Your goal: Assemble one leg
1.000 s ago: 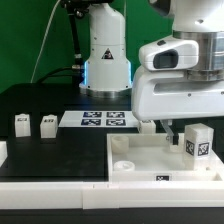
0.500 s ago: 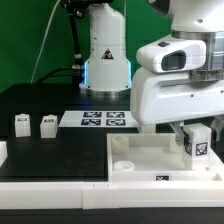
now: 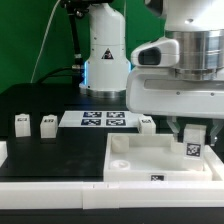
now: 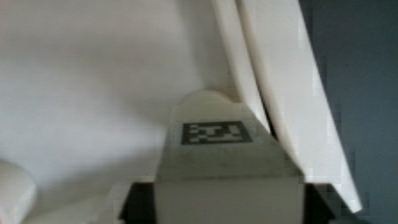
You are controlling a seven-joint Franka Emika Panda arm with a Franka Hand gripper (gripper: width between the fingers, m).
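My gripper (image 3: 191, 133) is shut on a leg (image 3: 193, 145), a small white block with a black-and-white tag, and holds it over the wide white plate (image 3: 140, 160) at its near corner on the exterior view's right. In the wrist view the leg (image 4: 221, 150) fills the space between the black fingers (image 4: 143, 205), with the plate (image 4: 89, 90) below it. Two more legs (image 3: 20, 123) (image 3: 47, 125) stand on the black table at the exterior view's left. Another leg (image 3: 147, 123) stands just behind the plate.
The marker board (image 3: 95, 119) lies on the table behind the plate. The arm's white base (image 3: 105, 55) stands at the back. A white edge (image 3: 2, 152) shows at the exterior view's far left.
My gripper has moved slightly toward the exterior view's left.
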